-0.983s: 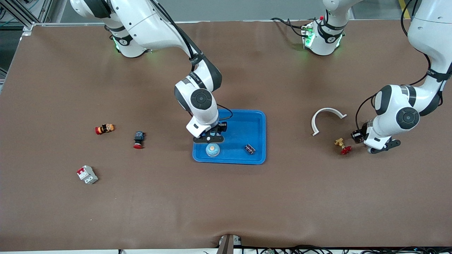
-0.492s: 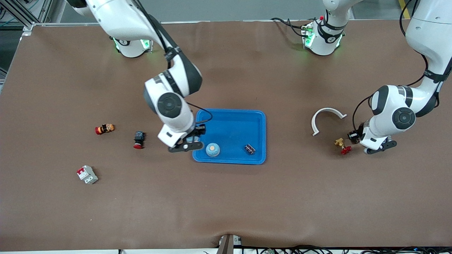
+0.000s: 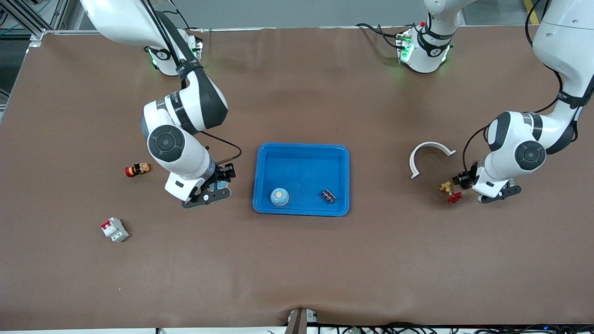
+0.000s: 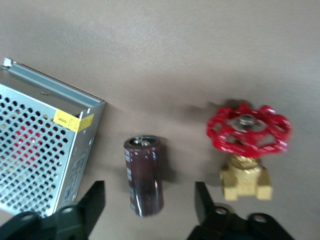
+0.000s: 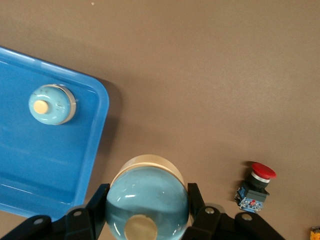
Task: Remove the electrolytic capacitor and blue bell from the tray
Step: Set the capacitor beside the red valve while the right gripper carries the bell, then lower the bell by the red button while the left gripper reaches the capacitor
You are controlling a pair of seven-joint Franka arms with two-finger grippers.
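Observation:
A blue tray (image 3: 301, 153) at mid-table holds a light-blue bell (image 3: 279, 196) and a dark capacitor (image 3: 328, 196). My right gripper (image 3: 221, 182) is over the table beside the tray, toward the right arm's end. In the right wrist view my right gripper (image 5: 147, 207) is shut on a second light-blue bell (image 5: 147, 200). My left gripper (image 3: 464, 180) is low beside a red-handled brass valve (image 3: 449, 192). In the left wrist view my left gripper (image 4: 149, 202) is open around a maroon capacitor (image 4: 144, 175) lying on the table, with gaps at both sides.
A perforated metal box (image 4: 40, 155) and the valve (image 4: 248, 145) flank the maroon capacitor. A white curved piece (image 3: 429, 155) lies near the left arm. A red push button (image 5: 256, 186), an orange-red part (image 3: 138, 169) and a white-red breaker (image 3: 114, 229) lie toward the right arm's end.
My right arm has swung from over the tray toward the right arm's end, carrying the bell. My left gripper has shifted slightly toward the valve.

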